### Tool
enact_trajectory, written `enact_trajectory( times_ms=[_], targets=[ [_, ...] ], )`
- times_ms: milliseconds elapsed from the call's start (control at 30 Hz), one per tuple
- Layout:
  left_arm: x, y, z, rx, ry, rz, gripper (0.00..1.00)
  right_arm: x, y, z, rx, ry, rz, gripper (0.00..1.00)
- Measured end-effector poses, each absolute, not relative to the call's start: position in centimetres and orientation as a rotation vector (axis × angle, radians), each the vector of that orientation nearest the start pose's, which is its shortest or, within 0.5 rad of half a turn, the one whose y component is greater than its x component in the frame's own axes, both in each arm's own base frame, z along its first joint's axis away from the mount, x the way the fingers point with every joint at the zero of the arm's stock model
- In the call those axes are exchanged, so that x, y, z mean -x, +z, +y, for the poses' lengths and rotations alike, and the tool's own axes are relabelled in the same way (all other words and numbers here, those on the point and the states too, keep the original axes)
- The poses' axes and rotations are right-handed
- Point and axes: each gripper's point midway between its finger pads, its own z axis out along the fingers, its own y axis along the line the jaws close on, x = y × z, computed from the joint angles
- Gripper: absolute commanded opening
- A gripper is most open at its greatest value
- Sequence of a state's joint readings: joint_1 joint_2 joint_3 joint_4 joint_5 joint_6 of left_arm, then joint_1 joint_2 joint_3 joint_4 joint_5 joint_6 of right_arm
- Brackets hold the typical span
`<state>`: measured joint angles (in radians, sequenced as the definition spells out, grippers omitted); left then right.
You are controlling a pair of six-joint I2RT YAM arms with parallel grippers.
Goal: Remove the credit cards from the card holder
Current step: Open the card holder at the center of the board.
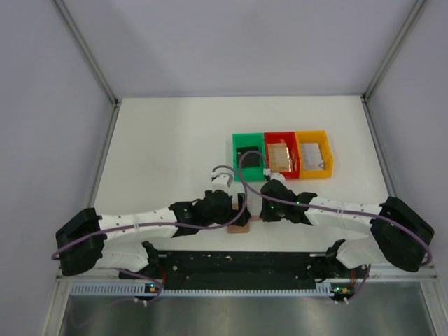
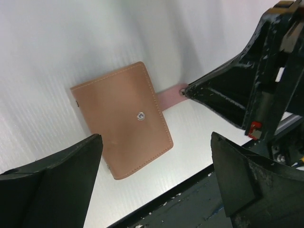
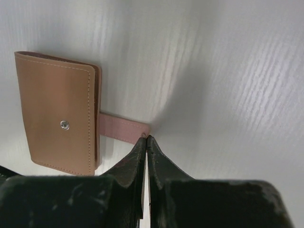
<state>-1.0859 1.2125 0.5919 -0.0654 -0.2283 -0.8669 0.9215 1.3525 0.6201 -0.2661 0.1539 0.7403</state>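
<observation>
Top external view: green bin [image 1: 236,148] holds a dark wallet-like item [image 1: 250,155]. Closed card holder [image 1: 239,227] lies at the near edge of the table [image 1: 161,140], beneath the wide-open left gripper [image 2: 156,140]; the closed right gripper [image 3: 146,138] touches its tab [image 3: 121,127].

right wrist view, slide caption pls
Shut right end effector touching the pink strap of the closed card holder on the table.

I'm seeing bright, even light from overhead, the top view slightly hazy. Wrist views: streaky glare across the white table [image 3: 228,71], a soft shadow beside the card holder [image 2: 123,118], and the black fingers [image 2: 47,190] up close are blurred, nearly featureless.
</observation>
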Motion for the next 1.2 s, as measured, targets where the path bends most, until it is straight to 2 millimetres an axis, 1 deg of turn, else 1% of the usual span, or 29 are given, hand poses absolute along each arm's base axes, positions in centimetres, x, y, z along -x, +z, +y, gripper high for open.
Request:
enact_trajectory(
  times_ms=[100, 167, 267, 333, 467, 567, 633, 767, 867, 1100, 1200],
  targets=[
    [-16.3, 8.3, -30.2, -0.202, -0.681, 2.374, 0.99, -17.8, 2.4, 22.8, 0.083, 0.528, 2.591, 0.0],
    [-16.3, 7.4, -30.3, -0.251, -0.584, 2.401, 0.99, -17.7, 2.4, 22.4, 0.035, 0.572, 2.583, 0.0],
    [-16.5, 6.1, -30.6, -0.309, -0.448, 2.44, 0.99, -17.7, 2.3, 22.5, -0.006, 0.629, 2.572, 0.0],
    [-16.8, 5.6, -31.2, -0.344, -0.365, 2.456, 0.99, -17.6, 2.2, 22.7, -0.017, 0.666, 2.567, 0.0],
    [-17.1, 5.6, -32.9, -0.397, -0.229, 2.447, 0.99, -17.4, 2.2, 23.3, -0.028, 0.727, 2.557, 0.0],
    [-17.4, 5.7, -33.3, -0.402, -0.154, 2.431, 0.99, -17.4, 2.1, 23.4, -0.039, 0.744, 2.555, 0.0],
    [-17.8, 5.4, -33.2, -0.394, -0.104, 2.427, 0.99, -17.3, 2.1, 23.4, -0.047, 0.756, 2.554, 0.0],
    [-18.0, 4.5, -31.8, -0.398, 0.002, 2.428, 0.97, -17.2, 2.1, 23.5, -0.054, 0.769, 2.549, 0.0],
    [-18.0, 4.3, -31.1, -0.406, 0.051, 2.428, 0.96, -17.2, 2.3, 23.4, -0.057, 0.776, 2.545, 0.0],
    [-18.0, 3.7, -30.9, -0.415, 0.111, 2.44, 0.95, -17.4, 2.8, 23.5, -0.071, 0.791, 2.527, 0.0],
    [-18.0, 3.1, -30.7, -0.429, 0.137, 2.448, 0.92, -17.5, 3.1, 23.6, -0.072, 0.801, 2.517, 0.0]
  ],
)
